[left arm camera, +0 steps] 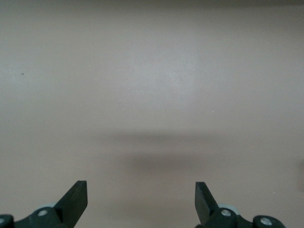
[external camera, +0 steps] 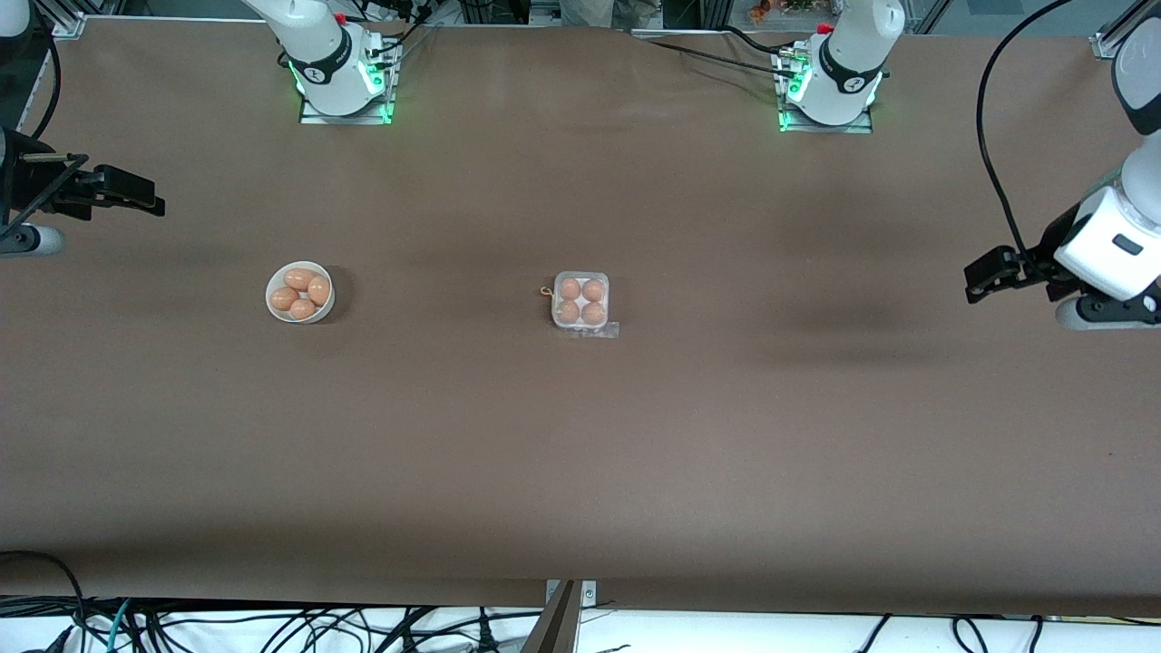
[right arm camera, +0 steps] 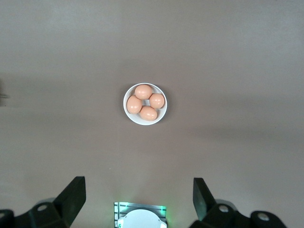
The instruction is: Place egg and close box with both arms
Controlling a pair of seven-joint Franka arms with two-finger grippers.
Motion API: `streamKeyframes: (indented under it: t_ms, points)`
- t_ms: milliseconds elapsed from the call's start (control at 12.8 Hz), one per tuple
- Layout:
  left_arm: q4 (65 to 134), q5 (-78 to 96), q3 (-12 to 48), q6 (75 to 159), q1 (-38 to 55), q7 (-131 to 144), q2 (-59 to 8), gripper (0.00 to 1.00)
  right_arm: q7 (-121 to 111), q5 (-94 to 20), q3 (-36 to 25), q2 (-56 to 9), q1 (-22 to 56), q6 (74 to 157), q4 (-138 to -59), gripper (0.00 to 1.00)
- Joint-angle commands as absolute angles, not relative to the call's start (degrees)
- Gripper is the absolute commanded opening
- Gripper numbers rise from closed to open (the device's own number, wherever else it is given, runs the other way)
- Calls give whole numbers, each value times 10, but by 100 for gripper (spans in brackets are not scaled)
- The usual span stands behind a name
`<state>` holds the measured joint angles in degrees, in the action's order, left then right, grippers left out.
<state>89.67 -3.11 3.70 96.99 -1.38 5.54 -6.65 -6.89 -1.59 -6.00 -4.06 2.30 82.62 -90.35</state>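
Observation:
The box (external camera: 580, 301) sits at the table's middle with four brown eggs (external camera: 570, 289) in its cells. A clear flap (external camera: 606, 331) juts from its nearer edge; I cannot tell whether the lid is fully down. My left gripper (external camera: 984, 277) hangs open and empty over bare table at the left arm's end, well apart from the box; the left wrist view shows its open fingers (left arm camera: 141, 190) over bare table. My right gripper (external camera: 136, 192) hangs open and empty at the right arm's end. The right wrist view (right arm camera: 139, 187) shows it open, apart from the bowl.
A round white bowl (external camera: 299, 292) with several brown eggs sits toward the right arm's end, level with the box; it also shows in the right wrist view (right arm camera: 145, 103). A small tan loop (external camera: 545, 291) lies beside the box. Arm bases (external camera: 340, 68) (external camera: 839, 73) stand at the table's edge farthest from the front camera.

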Motion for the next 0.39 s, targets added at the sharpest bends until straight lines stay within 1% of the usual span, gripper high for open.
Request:
streamKeyframes:
  t_ms: [0, 312]
  points:
    - [938, 0, 33, 982, -15, 46, -23, 100, -76, -8, -54, -28, 17, 822, -912, 100]
    - [936, 4, 34, 979, -13, 52, -22, 100, -76, -8, -54, -28, 17, 822, -912, 100]
